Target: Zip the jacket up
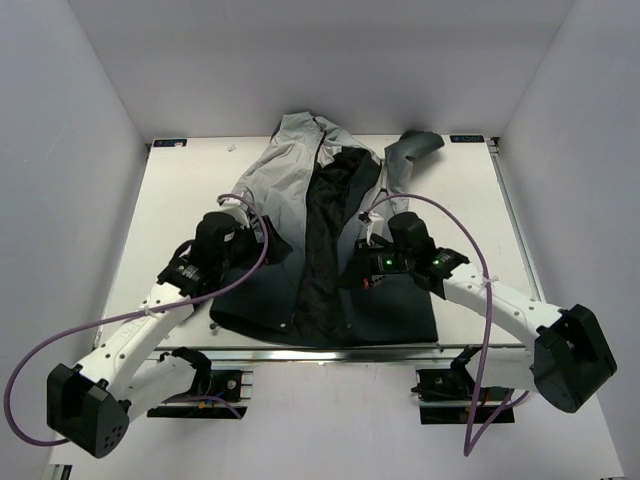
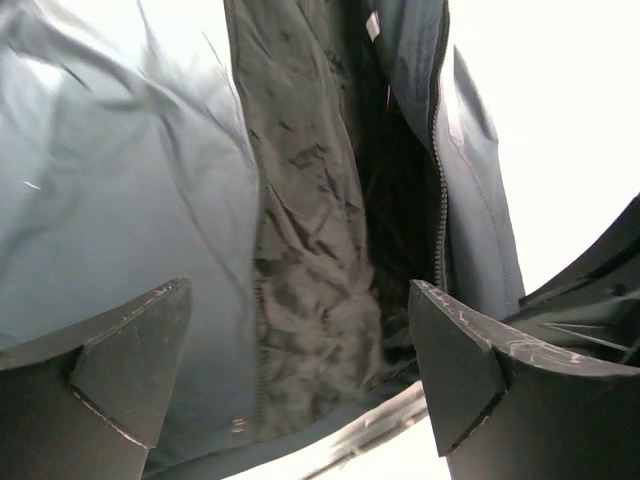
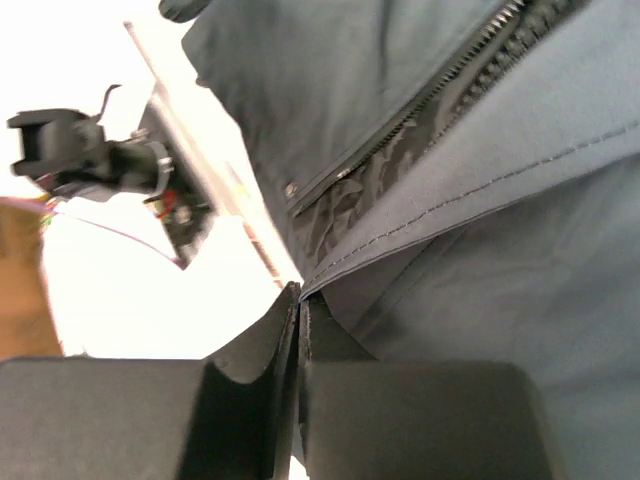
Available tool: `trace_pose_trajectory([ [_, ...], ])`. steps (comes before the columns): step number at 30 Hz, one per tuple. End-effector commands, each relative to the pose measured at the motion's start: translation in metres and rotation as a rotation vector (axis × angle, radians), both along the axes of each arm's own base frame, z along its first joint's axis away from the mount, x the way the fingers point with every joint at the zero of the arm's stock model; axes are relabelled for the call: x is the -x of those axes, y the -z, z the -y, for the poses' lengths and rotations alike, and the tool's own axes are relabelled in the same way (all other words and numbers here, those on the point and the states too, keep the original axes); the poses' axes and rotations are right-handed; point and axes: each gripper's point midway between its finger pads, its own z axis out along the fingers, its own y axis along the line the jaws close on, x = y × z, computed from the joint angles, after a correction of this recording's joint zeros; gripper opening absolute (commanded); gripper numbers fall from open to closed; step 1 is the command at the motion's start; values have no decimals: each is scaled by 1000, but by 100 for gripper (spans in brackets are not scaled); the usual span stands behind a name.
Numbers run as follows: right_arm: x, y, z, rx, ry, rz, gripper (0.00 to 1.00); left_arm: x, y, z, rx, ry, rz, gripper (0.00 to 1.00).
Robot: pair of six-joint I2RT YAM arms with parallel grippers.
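Note:
The jacket lies open on the table, hood at the far side, dark hem toward me, black lining showing down the middle. My left gripper hovers open over the left front panel near the hem; in the left wrist view its fingers straddle the lining, with zipper teeth along the far panel's edge. My right gripper is over the right panel's inner edge. In the right wrist view it is shut, its tips pinching the folded front edge of the jacket beside the zipper.
The table's front edge runs just under the hem. One dark-cuffed sleeve sticks out at the back right. White walls enclose the table on three sides. Purple cables loop off both arms.

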Motion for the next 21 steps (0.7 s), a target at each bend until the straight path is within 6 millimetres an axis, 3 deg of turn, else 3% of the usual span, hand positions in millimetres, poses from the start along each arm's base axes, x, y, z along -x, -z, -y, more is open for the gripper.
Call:
trace_pose_trajectory([
  [1, 5, -18, -21, -127, -60, -10, 0, 15, 16, 0, 1, 22, -69, 98],
  [6, 8, 24, -18, -115, -1, -102, 0, 30, 36, 26, 93, 163, -117, 98],
  [12, -4, 99, 16, 135, 196, -148, 2, 38, 52, 46, 84, 247, -152, 98],
  [14, 0, 109, 19, 163, 179, -160, 10, 42, 53, 50, 84, 279, -154, 98],
  [15, 2, 109, 19, 164, 150, -148, 24, 46, 57, 53, 78, 300, -163, 98],
  [17, 9, 107, 16, 166, 101, -152, 42, 50, 61, 57, 75, 323, -177, 98],
  [21, 21, 106, 12, 254, 55, -57, 55, 57, 76, 59, 57, 336, -220, 98],
])
